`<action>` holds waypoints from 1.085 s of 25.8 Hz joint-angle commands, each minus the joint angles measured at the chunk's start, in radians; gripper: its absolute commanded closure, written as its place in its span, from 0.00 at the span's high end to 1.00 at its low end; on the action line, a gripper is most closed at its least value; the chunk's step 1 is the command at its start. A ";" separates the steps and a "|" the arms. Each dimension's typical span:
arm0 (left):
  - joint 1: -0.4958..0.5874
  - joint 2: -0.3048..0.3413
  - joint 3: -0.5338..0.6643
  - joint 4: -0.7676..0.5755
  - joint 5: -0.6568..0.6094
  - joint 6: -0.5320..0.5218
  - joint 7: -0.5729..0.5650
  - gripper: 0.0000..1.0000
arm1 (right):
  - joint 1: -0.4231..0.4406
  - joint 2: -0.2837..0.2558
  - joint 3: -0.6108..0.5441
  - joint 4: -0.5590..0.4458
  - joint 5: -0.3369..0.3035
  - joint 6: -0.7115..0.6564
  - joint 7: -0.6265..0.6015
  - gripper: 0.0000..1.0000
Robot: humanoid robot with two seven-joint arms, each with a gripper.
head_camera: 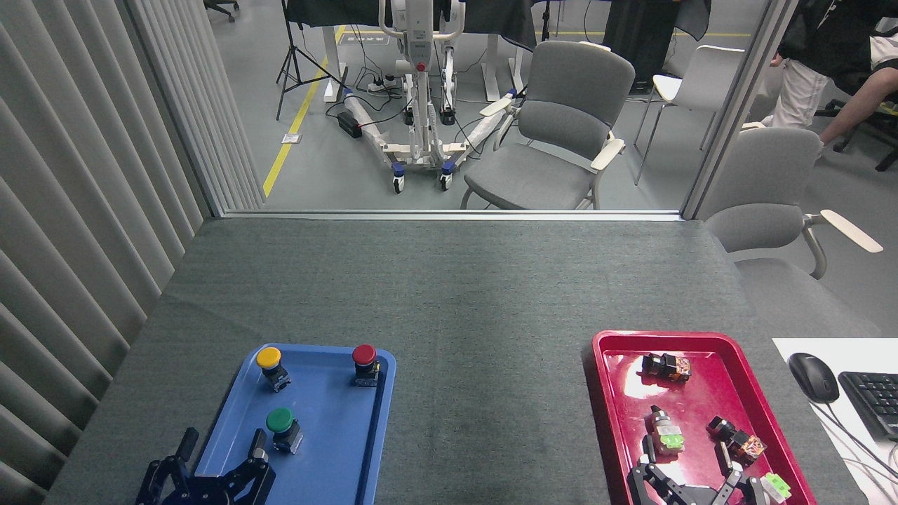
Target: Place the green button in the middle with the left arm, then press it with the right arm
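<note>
The green button (282, 426) stands upright in the blue tray (330, 449), toward its near left part. My left gripper (221, 449) rises at the tray's near left corner, open, its fingers (258, 445) just left of and below the green button, not touching it. My right gripper (684, 466) is low over the near end of the red tray (609, 393), fingers spread open and holding nothing. The middle (491, 393) is bare dark-grey cover between the two trays.
A yellow-capped button (271, 366) and a red-capped button (365, 363) stand at the blue tray's far end. Several small switch parts (666, 366) lie in the red tray. A mouse (814, 376) and keyboard (873, 401) sit at the right edge. Chairs stand beyond the table.
</note>
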 commanded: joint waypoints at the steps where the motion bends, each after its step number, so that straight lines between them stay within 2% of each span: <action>1: 0.002 -0.010 0.000 0.018 0.001 0.001 -0.005 1.00 | 0.000 0.000 0.001 0.000 0.000 -0.001 0.004 0.99; 28: 0.008 0.007 0.001 0.028 0.004 -0.032 0.000 0.99 | 0.001 0.002 0.001 0.000 0.000 0.000 0.004 0.99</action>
